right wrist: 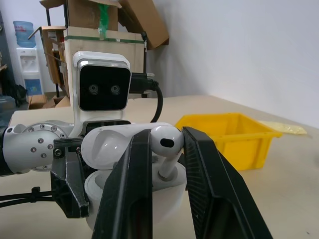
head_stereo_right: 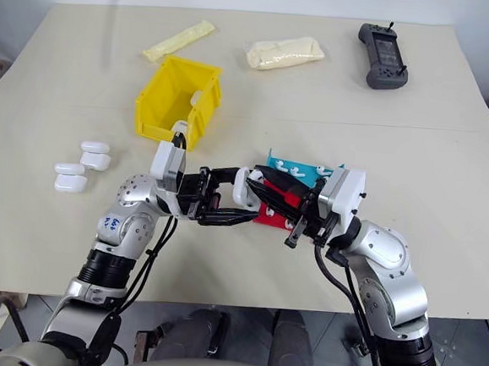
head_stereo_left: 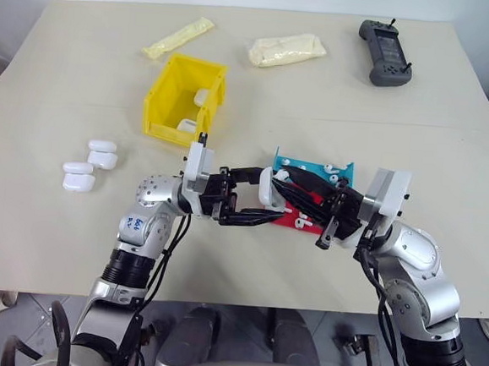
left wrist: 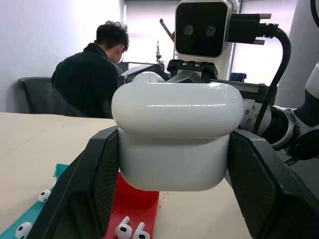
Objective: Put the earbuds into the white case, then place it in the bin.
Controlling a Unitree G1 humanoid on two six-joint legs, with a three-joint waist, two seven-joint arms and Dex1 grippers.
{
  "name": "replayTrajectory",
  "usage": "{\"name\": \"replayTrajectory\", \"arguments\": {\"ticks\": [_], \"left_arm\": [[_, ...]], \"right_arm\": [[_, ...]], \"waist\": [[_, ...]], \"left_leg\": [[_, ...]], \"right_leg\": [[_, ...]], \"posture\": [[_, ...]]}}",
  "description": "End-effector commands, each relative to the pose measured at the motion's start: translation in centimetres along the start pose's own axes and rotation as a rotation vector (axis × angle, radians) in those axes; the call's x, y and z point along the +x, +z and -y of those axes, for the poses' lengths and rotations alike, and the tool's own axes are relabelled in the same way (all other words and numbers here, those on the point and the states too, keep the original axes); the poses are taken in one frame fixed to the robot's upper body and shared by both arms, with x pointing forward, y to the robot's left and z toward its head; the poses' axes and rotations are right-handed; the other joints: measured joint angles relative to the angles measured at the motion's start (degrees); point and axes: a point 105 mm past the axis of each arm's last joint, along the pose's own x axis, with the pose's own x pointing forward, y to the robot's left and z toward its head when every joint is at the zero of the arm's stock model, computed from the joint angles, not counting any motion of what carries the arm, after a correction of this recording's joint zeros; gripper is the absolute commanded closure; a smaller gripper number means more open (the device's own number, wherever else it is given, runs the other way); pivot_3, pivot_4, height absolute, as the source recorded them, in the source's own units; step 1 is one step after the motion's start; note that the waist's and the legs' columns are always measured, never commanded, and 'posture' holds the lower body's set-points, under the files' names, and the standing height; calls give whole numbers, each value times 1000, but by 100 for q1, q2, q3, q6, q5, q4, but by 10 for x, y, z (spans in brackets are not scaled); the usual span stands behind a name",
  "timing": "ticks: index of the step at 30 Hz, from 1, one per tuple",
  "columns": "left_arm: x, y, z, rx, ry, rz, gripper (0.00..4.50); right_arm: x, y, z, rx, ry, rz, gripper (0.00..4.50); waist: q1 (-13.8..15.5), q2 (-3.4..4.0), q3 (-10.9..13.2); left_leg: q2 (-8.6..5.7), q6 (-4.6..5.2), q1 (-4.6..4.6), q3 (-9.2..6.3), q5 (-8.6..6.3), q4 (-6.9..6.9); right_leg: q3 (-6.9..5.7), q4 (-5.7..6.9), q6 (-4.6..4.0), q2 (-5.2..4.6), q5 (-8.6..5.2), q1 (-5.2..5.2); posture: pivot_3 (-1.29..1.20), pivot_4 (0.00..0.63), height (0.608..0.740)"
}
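Note:
Above the table's front middle, my left gripper (head_stereo_left: 262, 205) is shut on the white case (left wrist: 174, 134), holding it by its sides. The case's lid (right wrist: 107, 144) stands open. My right gripper (right wrist: 167, 139) meets it from the right, shut on one white earbud (right wrist: 166, 144). The earbud's stem points down into the case's open body. More earbuds (left wrist: 130, 231) lie on the red-and-blue tray (head_stereo_left: 313, 168) just under both grippers. The yellow bin (head_stereo_left: 169, 82) stands behind the left gripper, with white cases (head_stereo_left: 202, 97) inside it.
Two spare white cases (head_stereo_left: 89, 166) lie at the table's left. Two cream packets (head_stereo_left: 179, 38) (head_stereo_left: 287, 50) and a grey handheld controller (head_stereo_left: 385, 52) lie at the far edge. A person (left wrist: 89, 74) sits beyond the table with their back turned.

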Motion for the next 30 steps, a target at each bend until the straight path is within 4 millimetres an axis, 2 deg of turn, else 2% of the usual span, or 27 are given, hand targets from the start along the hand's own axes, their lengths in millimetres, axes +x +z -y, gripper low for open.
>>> {"name": "replayTrajectory", "arguments": {"ticks": [1, 15, 17, 27, 28, 30], "left_arm": [[5, 11, 0, 40, -26, 29, 1688], [9, 13, -4, 62, -2, 51, 1688], [9, 13, -5, 64, -4, 53, 1688], [11, 11, -5, 64, -7, 61, 1688], [11, 11, -5, 64, -6, 60, 1688], [9, 10, -5, 64, 0, 58, 1688]], "right_arm": [[2, -2, -5, 31, 34, -6, 3988], [-6, -13, -7, 148, 82, -129, 3988], [-7, -13, -8, 170, 90, -131, 3245], [-20, -3, 6, 125, 57, -128, 165], [-25, -1, 9, 114, 38, -130, 17], [-41, 6, 19, 77, -27, -144, 17]], "waist": [[1, 0, 0], [5, 0, 0], [6, 0, 0], [12, -1, 0], [12, 0, 0], [29, -1, 1]], "left_leg": [[0, 0, 0, 0, 0, 0], [0, 0, 0, 0, 0, 0], [-1, 0, -1, 0, 0, 0], [-2, 1, -1, 0, 0, 1], [-2, 1, -1, 0, 0, 1], [-1, 1, -2, 0, 0, 0]], "right_leg": [[0, 0, 0, 0, 0, 0], [-1, -1, 0, 0, 0, 0], [0, -1, 0, -1, 0, 0], [-1, -2, 0, -3, 0, 1], [-1, -2, 0, -3, 0, 1], [-1, -3, 0, -3, 0, 1]], "posture": [[0, 150, 740], [0, 150, 740], [0, 150, 740], [0, 150, 740], [0, 150, 740], [0, 150, 740]]}}
